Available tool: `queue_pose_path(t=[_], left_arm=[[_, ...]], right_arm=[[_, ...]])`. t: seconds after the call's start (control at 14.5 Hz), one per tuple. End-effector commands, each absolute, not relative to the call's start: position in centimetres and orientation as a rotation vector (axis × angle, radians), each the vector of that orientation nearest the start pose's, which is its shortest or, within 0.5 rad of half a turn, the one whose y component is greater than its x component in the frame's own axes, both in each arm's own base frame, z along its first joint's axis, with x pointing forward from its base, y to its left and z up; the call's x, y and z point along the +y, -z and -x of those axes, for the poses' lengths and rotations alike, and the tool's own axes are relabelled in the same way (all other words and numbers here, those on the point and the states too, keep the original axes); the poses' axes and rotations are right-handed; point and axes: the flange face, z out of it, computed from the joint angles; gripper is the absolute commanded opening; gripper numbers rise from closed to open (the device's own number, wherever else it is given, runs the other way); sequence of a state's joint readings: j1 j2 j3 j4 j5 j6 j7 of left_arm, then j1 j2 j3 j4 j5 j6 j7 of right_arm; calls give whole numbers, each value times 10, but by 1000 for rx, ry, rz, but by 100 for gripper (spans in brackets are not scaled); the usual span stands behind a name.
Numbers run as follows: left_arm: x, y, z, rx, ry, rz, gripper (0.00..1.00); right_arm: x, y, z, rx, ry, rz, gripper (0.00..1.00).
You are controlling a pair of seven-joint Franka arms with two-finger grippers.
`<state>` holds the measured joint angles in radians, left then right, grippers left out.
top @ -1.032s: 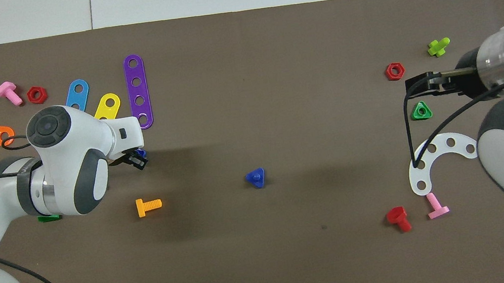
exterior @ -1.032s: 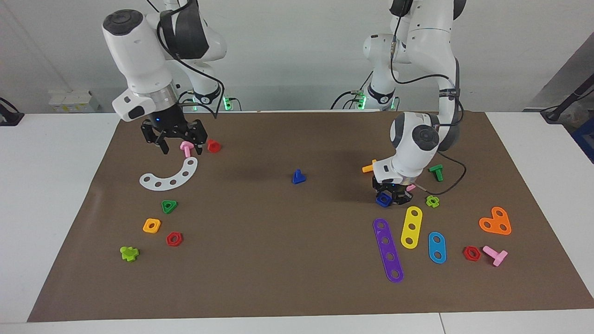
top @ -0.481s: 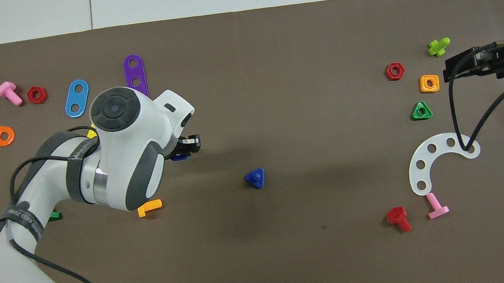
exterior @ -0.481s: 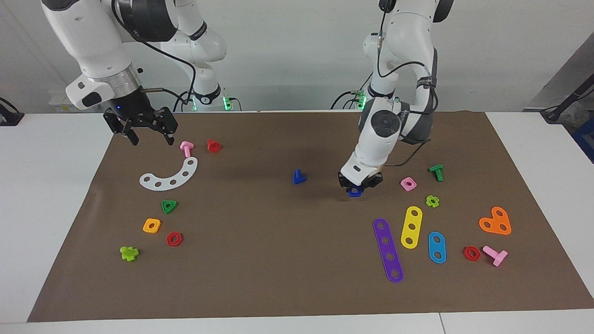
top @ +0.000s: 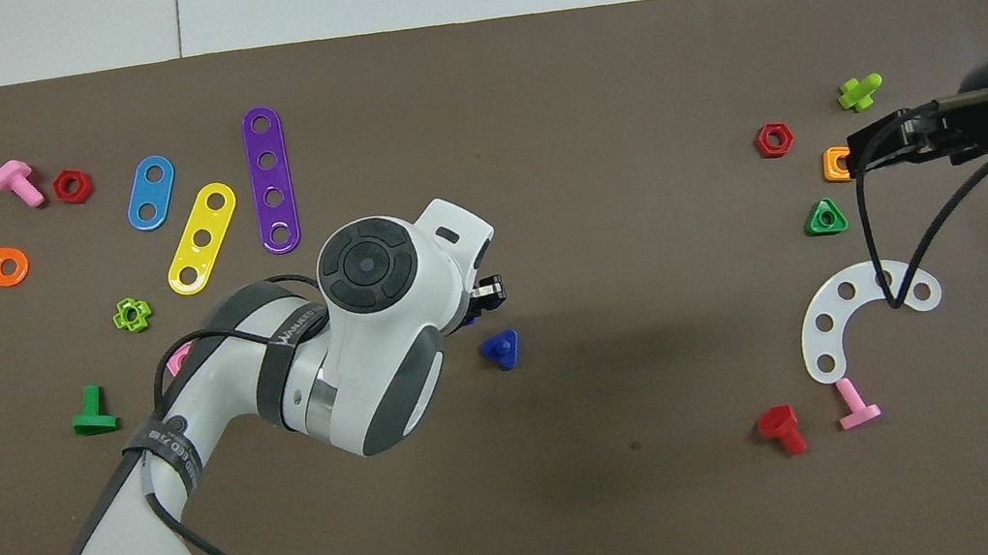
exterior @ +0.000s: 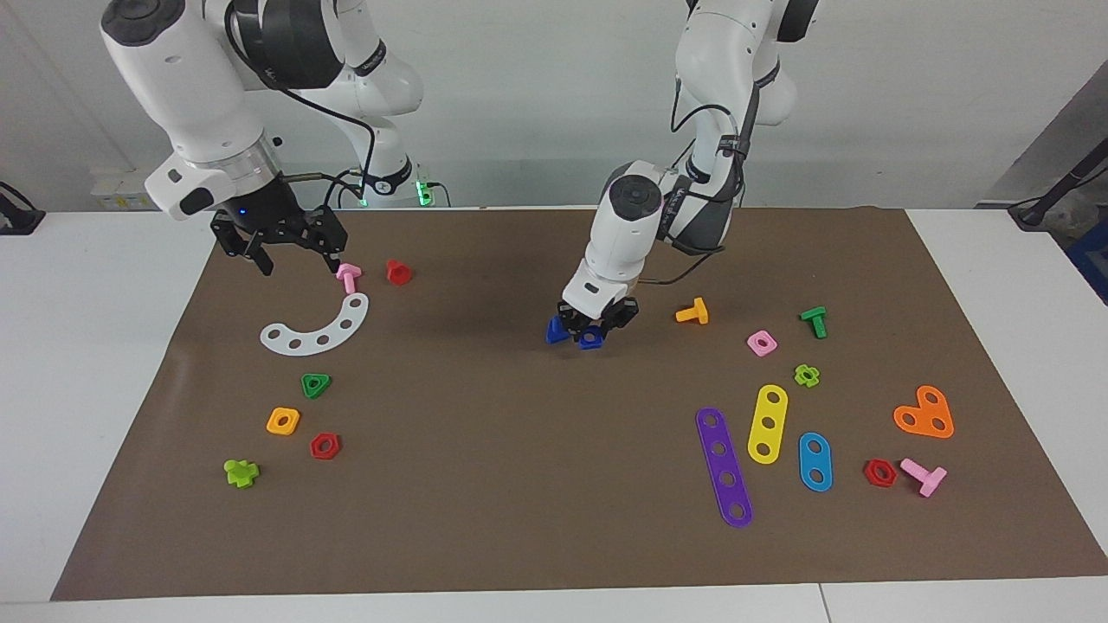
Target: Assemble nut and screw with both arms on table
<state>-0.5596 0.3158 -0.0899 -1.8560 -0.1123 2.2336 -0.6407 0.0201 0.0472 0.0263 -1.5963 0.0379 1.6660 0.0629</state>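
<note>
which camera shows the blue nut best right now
The facing view: the blue nut hangs in the shut left gripper, beside the blue screw. In the overhead view the arm hides nearly all of it.

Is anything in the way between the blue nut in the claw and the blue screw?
Nothing visible. The left claw holds the nut right beside the screw, with only bare mat around them.

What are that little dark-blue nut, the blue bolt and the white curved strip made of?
All look like moulded plastic. The nut in the left gripper and the screw beside it have even, saturated colour with a slight sheen. The white curved strip is thin, flat, with evenly spaced round holes; probably plastic too.
</note>
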Motion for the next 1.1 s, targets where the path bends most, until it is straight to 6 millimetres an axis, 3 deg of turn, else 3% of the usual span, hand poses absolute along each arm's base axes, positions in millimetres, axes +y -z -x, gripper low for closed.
queue_pose_path(t=[0.0,0.48,1.03], left_arm=[[-395,-360,-502,-140,-44,3306,0],[-430,-357,-470,-52,-71,3305,0],[-434,-349,-455,-5,-105,3277,0]], right_arm=[[27,-598,-569,-12,24,3099,100],[30,-598,-570,-9,35,3097,100],[32,-597,-570,-9,37,3097,100]])
